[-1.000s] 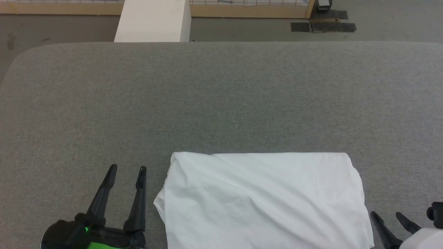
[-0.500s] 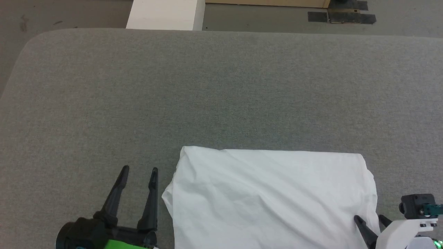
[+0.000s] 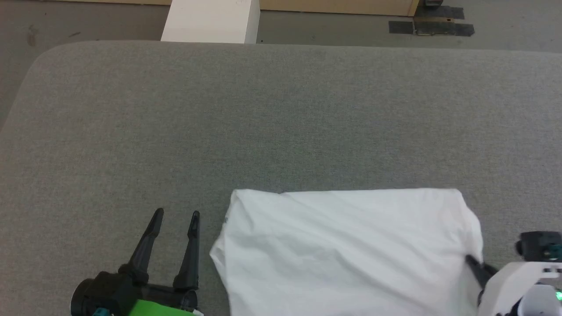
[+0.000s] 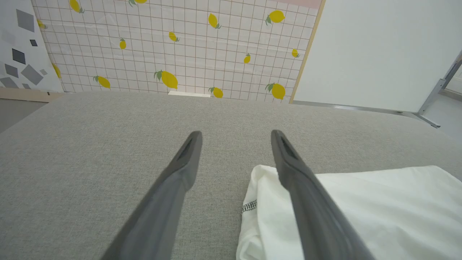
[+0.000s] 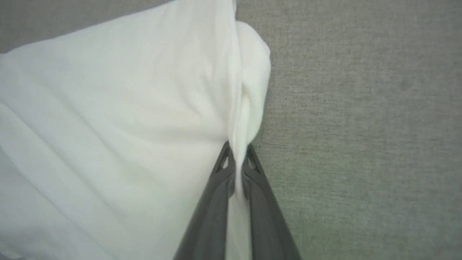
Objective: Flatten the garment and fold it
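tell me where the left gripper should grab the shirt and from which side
Take the garment by its left edge, near the zigzag stitching, coming in low from the robot's left. The folded layers stack into a thick lip there, and the open left gripper sits just beside it. That would mirror the right gripper, shut on the right edge.
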### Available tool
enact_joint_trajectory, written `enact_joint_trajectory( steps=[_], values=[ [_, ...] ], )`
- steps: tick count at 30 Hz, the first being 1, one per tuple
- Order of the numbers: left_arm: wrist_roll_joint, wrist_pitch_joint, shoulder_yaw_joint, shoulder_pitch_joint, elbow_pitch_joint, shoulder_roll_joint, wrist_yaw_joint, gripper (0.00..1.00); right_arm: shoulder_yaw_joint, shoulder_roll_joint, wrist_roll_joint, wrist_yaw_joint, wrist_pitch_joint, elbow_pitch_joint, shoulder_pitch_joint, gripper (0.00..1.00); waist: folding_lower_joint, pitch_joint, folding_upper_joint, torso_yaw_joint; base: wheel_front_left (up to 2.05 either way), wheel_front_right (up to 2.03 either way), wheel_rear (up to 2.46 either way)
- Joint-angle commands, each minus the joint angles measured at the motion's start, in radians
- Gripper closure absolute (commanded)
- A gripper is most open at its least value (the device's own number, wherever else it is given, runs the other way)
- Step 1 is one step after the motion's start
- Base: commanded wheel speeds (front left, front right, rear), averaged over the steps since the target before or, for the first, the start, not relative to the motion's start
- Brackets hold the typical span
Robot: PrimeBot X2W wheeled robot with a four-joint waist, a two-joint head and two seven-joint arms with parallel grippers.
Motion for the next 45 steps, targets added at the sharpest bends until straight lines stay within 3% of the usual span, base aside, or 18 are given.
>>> enact_joint_trajectory(
  steps=[1, 8, 13, 23, 25, 28, 36, 45],
  values=[
    [0.004, -0.005, 0.001, -0.009, 0.001, -0.008, -0.005, 0.00, -0.037, -0.003, -0.004, -0.002, -0.014, 0.003, -0.029, 1.00, 0.0000, -0.005, 0.0000, -0.008, 0.00, 0.00, 0.00],
    [0.002, -0.005, -0.006, -0.007, 0.004, -0.014, -0.008, 0.00, -0.228, -0.046, -0.049, -0.002, -0.014, 0.019, -0.043, 1.00, 0.0000, -0.003, 0.0000, -0.024, 0.00, 0.00, 0.00],
    [0.000, -0.005, -0.008, -0.013, 0.012, -0.017, -0.013, 0.00, -0.227, -0.059, -0.036, -0.002, 0.022, -0.022, -0.031, 1.00, 0.0000, 0.000, 0.0000, -0.031, 0.00, 0.00, 0.00],
    [-0.008, -0.005, -0.015, -0.022, 0.047, -0.037, -0.041, 0.00, 0.070, -0.013, 0.099, -0.002, 0.200, -0.318, 0.045, 1.00, 0.0000, -0.022, 0.0000, -0.022, 0.00, 0.00, 0.00],
    [-0.009, -0.005, -0.017, -0.025, 0.060, -0.046, -0.054, 0.00, 0.190, -0.007, 0.126, -0.002, 0.250, -0.392, 0.056, 1.00, 0.0000, -0.029, 0.0000, -0.009, 0.00, 0.00, 0.00],
    [-0.010, -0.005, -0.017, -0.028, 0.070, -0.052, -0.065, 0.00, 0.268, -0.005, 0.130, -0.002, 0.264, -0.410, 0.046, 1.00, 0.0000, -0.033, 0.0000, 0.005, 0.00, 0.00, 0.00],
    [-0.007, -0.005, -0.013, -0.033, 0.091, -0.066, -0.087, 0.00, 0.420, 0.017, 0.124, -0.002, 0.243, -0.343, -0.031, 1.00, 0.0000, -0.032, 0.0000, 0.032, 0.00, 0.00, 0.00],
    [-0.001, -0.005, -0.012, -0.054, 0.114, -0.089, -0.107, 0.00, 0.456, 0.052, 0.023, -0.002, 0.194, -0.075, -0.134, 1.00, 0.0000, -0.020, 0.0000, 0.056, 0.00, 0.00, 0.00]
  ],
)
